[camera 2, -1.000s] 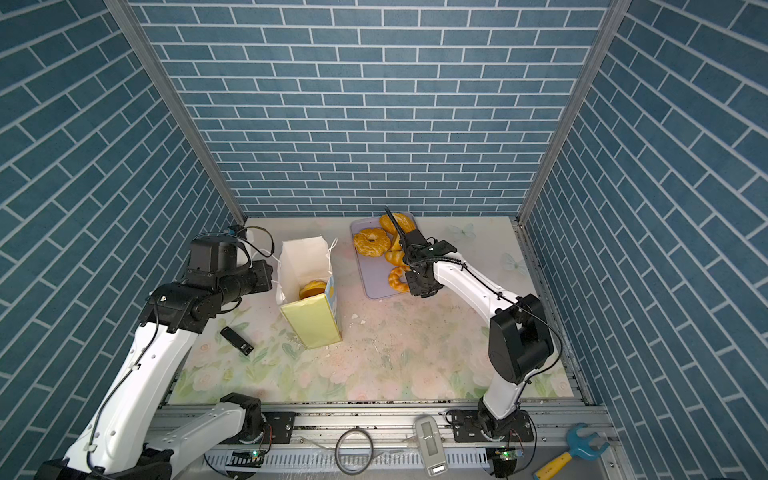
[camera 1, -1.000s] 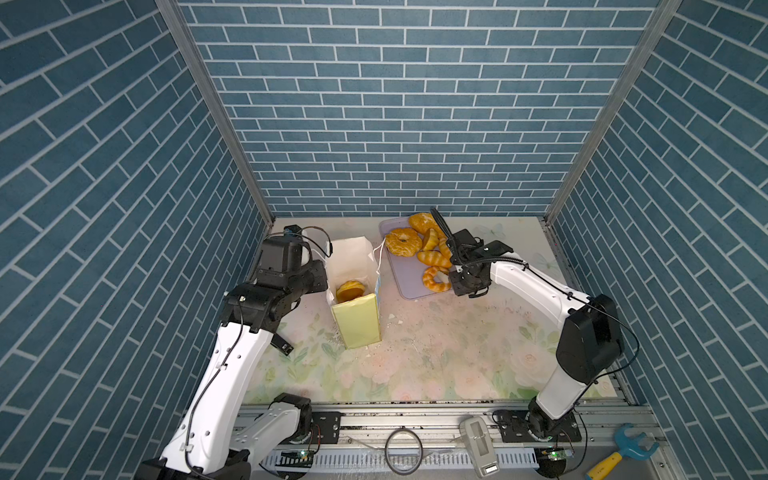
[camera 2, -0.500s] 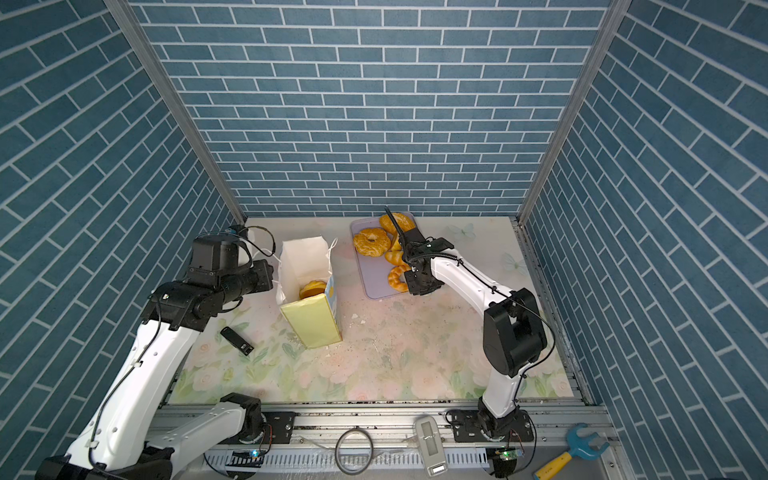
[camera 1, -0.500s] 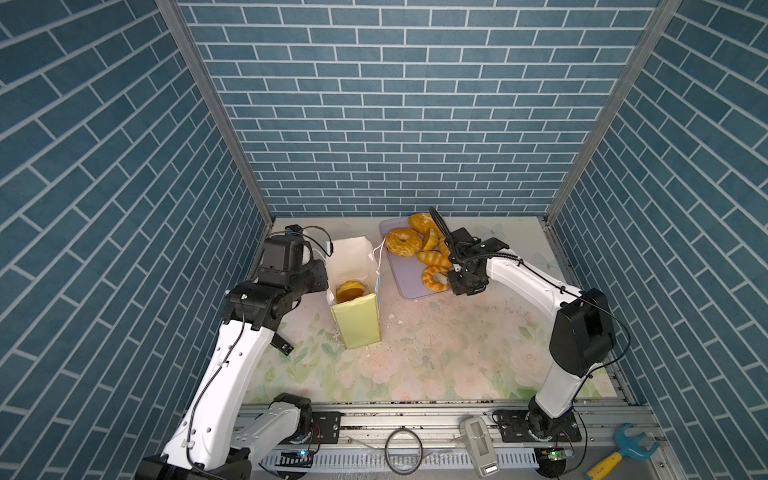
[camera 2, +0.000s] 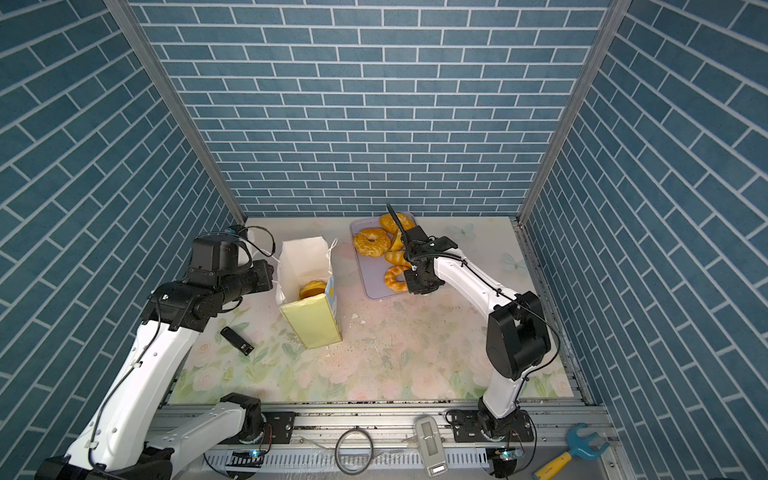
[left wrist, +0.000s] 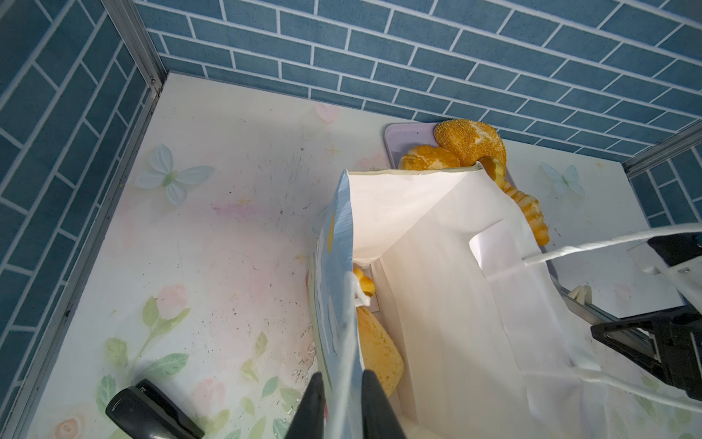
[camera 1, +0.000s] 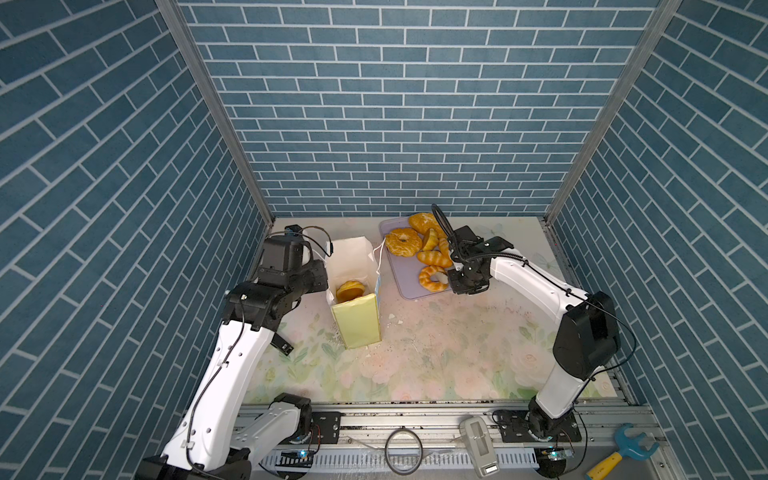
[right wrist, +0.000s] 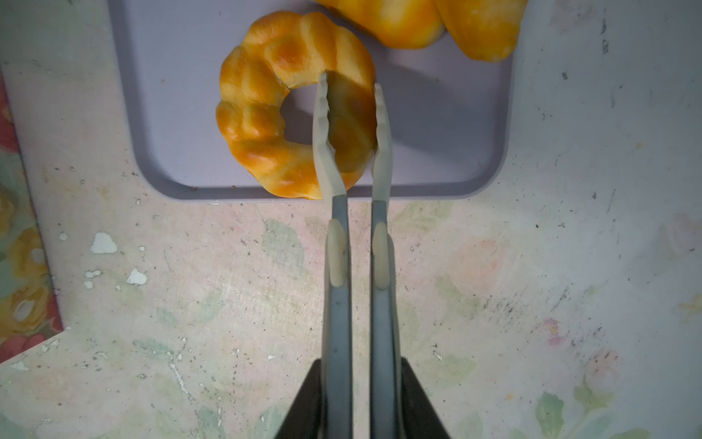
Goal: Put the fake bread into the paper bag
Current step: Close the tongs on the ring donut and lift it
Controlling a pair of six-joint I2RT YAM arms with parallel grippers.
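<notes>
The paper bag stands open left of centre, with bread inside. My left gripper is shut on the bag's light blue wall at its rim. My right gripper is shut on grey tongs. The tongs' white tips pinch one side of a ring-shaped bun that lies at the near end of the lavender tray. Several more bread pieces lie farther back on the tray.
A small black object lies on the floral table left of the bag. White crumbs dot the table near the tray. A blue and yellow wrench sits on the front rail. Brick-pattern walls close in three sides.
The tongs have closed onto the ring bun and the right wrist has shifted slightly toward the tray. The left arm and the bag have stayed put.
</notes>
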